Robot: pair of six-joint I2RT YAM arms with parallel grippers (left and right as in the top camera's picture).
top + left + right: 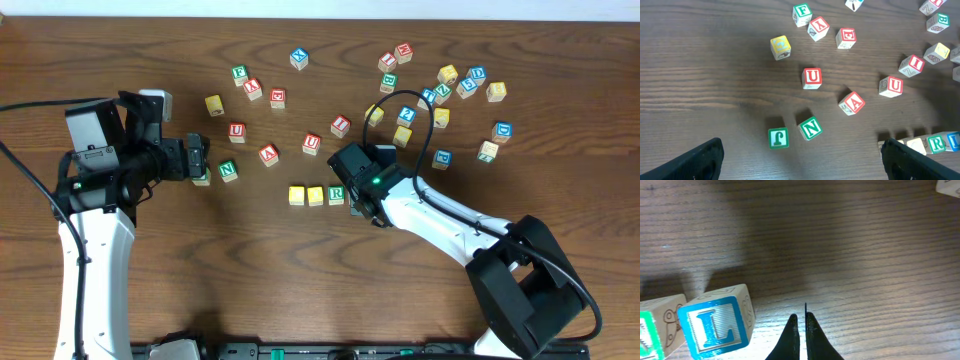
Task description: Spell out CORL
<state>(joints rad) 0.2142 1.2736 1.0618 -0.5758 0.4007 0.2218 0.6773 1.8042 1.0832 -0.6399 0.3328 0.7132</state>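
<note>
A row of letter blocks lies mid-table: two yellow blocks (pixel 296 195) (pixel 316 195), then a green R (pixel 336 194). In the right wrist view a blue L block (pixel 715 327) sits at the end of this row, beside the green block (pixel 645 340). My right gripper (pixel 362 205) (pixel 801 325) is shut and empty, its tips just right of the L and low over the wood. My left gripper (pixel 202 160) (pixel 802 167) is open wide and empty, above a green J (pixel 778 138) and a green N (pixel 810 128). The row's end also shows in the left wrist view (pixel 937 143).
Loose blocks lie scattered across the far half: a red U (pixel 812 78), a red A (pixel 852 103), another red U (pixel 891 86), a yellow block (pixel 780 47), a green F (pixel 802 14). A cluster of several blocks (pixel 460 85) lies at the far right.
</note>
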